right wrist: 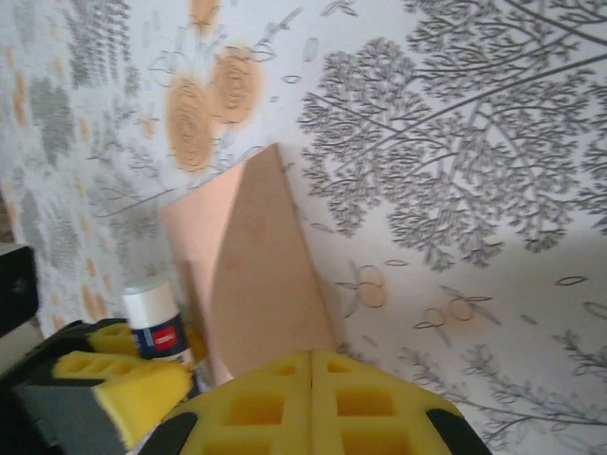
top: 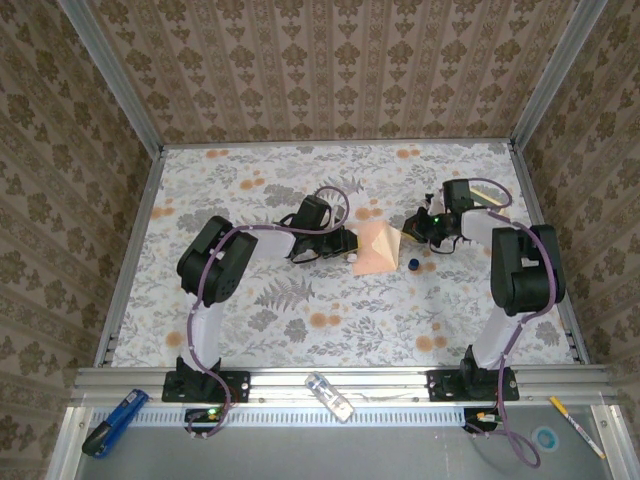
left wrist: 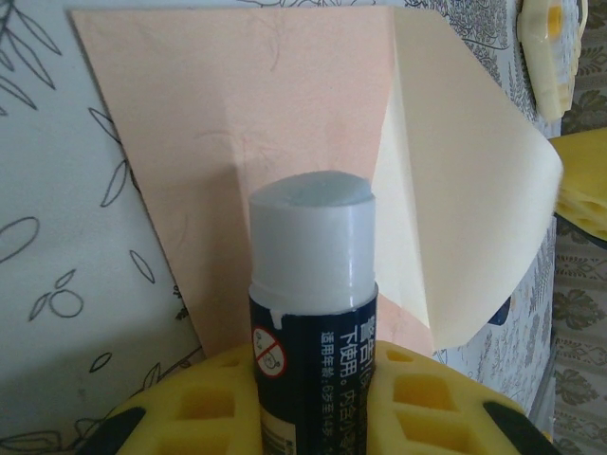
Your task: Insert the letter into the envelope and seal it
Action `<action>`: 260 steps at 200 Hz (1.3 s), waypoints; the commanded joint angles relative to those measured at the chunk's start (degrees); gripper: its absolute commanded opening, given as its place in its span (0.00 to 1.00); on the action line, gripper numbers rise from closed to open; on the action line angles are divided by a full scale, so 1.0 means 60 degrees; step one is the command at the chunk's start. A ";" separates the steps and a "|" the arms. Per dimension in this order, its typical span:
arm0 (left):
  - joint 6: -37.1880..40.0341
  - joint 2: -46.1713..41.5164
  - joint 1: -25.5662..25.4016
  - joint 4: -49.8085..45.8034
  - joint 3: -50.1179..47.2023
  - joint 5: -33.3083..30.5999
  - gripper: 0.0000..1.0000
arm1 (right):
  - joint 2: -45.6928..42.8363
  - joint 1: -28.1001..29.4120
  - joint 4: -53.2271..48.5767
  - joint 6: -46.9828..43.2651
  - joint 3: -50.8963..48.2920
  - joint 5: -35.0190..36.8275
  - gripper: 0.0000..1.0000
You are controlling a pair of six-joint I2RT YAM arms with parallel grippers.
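Envelope [top: 372, 255]: salmon-pink, between the grippers, long fold running ahead of the left gripper [left wrist: 313, 374].
Flap [left wrist: 465, 209]: cream, lifted, pointing at the right gripper [right wrist: 311, 389], whose closed fingers pinch its tip.
Left gripper: clamps a glue stick [left wrist: 311, 284].

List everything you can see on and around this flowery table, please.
table: one, white floral, under everything
envelope: one, salmon-pink, table centre, flap lifted
glue stick: one, navy with white top, over envelope
cap: one, dark blue, on table beside envelope
tool: one, blue, near-left ledge
tube: one, clear, front rail
pen: one, yellow, near-right ledge
left claw: one, yellow pads, gripping glue stick
right claw: one, yellow pads, shut on envelope flap
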 commanded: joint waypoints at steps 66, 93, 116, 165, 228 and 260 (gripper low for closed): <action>0.0004 0.0169 -0.0144 -0.0292 0.0270 -0.0080 0.00 | 0.0128 0.0071 0.1082 0.0875 -0.0503 -0.1237 0.00; 0.0004 0.0211 -0.0165 -0.0292 0.0299 -0.0062 0.00 | 0.0212 0.0249 0.1453 0.1131 -0.0622 -0.1386 0.00; 0.0005 0.0255 -0.0180 -0.0304 0.0342 -0.0047 0.00 | 0.0365 0.0515 0.1735 0.1313 -0.0725 -0.1414 0.00; 0.0018 0.0271 -0.0213 -0.0324 0.0329 -0.0058 0.00 | 0.0806 0.1023 0.2314 0.1732 -0.0796 -0.1352 0.00; 0.0048 0.0244 -0.0209 -0.0343 0.0322 -0.0054 0.00 | 0.1524 0.1452 0.2694 0.1957 -0.0730 -0.1274 0.00; 0.0044 0.0250 -0.0210 -0.0336 0.0315 -0.0047 0.00 | 0.1696 0.1483 0.2614 0.1901 -0.0722 -0.1167 0.00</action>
